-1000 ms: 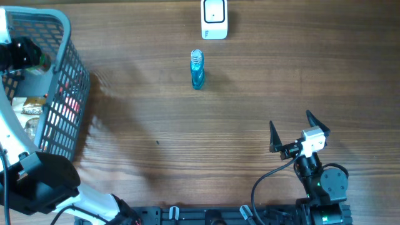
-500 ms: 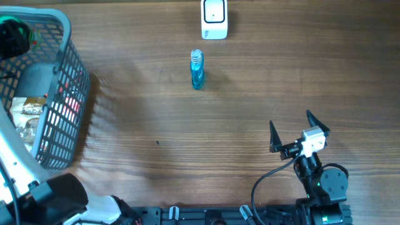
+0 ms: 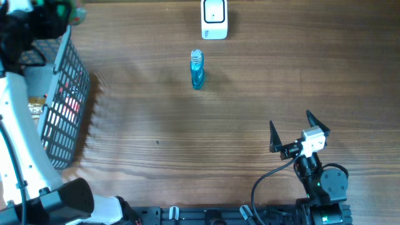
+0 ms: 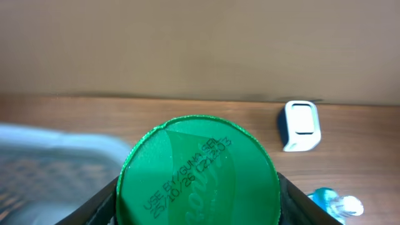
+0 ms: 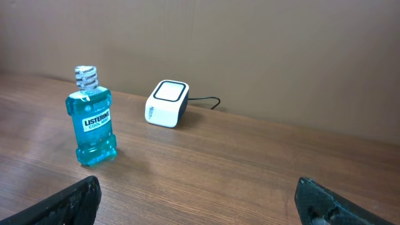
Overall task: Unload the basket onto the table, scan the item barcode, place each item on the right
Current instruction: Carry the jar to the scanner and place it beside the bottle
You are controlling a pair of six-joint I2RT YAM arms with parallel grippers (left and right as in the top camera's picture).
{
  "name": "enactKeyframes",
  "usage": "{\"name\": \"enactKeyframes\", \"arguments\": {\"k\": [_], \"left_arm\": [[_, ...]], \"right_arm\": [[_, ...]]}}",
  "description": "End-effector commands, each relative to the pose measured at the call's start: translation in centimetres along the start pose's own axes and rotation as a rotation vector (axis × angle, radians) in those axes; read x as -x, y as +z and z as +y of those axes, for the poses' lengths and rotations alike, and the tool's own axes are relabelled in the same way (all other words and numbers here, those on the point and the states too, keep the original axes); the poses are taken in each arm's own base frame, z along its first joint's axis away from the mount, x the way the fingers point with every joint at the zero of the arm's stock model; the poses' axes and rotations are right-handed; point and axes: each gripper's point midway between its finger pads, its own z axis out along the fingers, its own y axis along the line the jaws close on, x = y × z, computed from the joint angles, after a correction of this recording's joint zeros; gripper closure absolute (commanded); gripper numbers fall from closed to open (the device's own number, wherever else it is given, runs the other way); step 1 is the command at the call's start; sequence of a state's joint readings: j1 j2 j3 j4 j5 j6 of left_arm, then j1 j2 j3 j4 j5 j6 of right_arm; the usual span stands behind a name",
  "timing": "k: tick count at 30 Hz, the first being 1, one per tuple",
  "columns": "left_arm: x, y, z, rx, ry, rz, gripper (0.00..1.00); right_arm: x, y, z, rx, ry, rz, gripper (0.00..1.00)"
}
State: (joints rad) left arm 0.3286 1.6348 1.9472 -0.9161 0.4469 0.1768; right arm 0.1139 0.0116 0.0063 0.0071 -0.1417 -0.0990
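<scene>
My left gripper (image 3: 53, 14) is raised over the far rim of the basket (image 3: 65, 94), shut on a container with a round green lid (image 4: 199, 172). The lid carries a printed use-by date and fills the span between the dark fingers (image 4: 103, 201). The container's body and any barcode are hidden. The white scanner (image 3: 214, 19) stands at the table's far edge and also shows in the left wrist view (image 4: 301, 125). A blue mouthwash bottle (image 3: 197, 70) stands upright just in front of it. My right gripper (image 3: 294, 132) rests open near the front right, nothing between its fingers.
The grey mesh basket (image 4: 50, 164) at the far left holds several packaged goods. The scanner's cable (image 5: 209, 102) trails off behind it. Bare wooden tabletop (image 3: 187, 144) lies between the basket, the bottle (image 5: 92, 119) and the right arm.
The left arm rose out of the basket with the green-lidded container and moved toward the far edge and slightly right. The right arm stayed still.
</scene>
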Motion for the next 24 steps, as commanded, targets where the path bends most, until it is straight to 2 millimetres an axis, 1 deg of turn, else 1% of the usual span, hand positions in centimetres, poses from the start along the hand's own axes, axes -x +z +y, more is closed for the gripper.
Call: {"name": "enactKeyframes", "arguments": {"k": [1,4,7,9,14,15,17,20,24], "left_arm": [[1.0,-0.4,-3.7,-0.047,0.052,-0.031,0.48],[0.9,0.2,-5.8,-0.089,0.077,-0.021,0.48],[0.6,0.8,-7.2,-0.118,0.091,-0.009,0.48],[-0.1,1.8,-8.1,-0.141,0.094,0.02,0.48],[-3.2,6.0,-10.0,-0.2,0.088,0.146,0.5],[-4.4,7.6,-10.8,-0.221,0.09,0.187,0.51],[-5.7,9.3,-11.5,-0.235,0.093,0.231,0.5],[-8.3,12.4,-12.4,-0.244,0.099,0.314,0.49],[-11.4,15.3,-13.9,-0.274,0.105,0.399,0.5]], "right_arm": [[0.2,0.0,0.1,0.008,-0.008,-0.01,0.0],[0.2,0.0,0.1,0.008,-0.007,-0.01,0.0],[0.2,0.0,0.1,0.008,-0.008,-0.01,0.0],[0.2,0.0,0.1,0.008,-0.008,-0.01,0.0],[0.2,0.0,0.1,0.008,-0.008,-0.01,0.0],[0.2,0.0,0.1,0.008,-0.008,-0.01,0.0],[0.2,0.0,0.1,0.008,-0.007,-0.01,0.0],[0.2,0.0,0.1,0.008,-0.007,-0.01,0.0],[0.2,0.0,0.1,0.008,-0.008,-0.01,0.0]]}}
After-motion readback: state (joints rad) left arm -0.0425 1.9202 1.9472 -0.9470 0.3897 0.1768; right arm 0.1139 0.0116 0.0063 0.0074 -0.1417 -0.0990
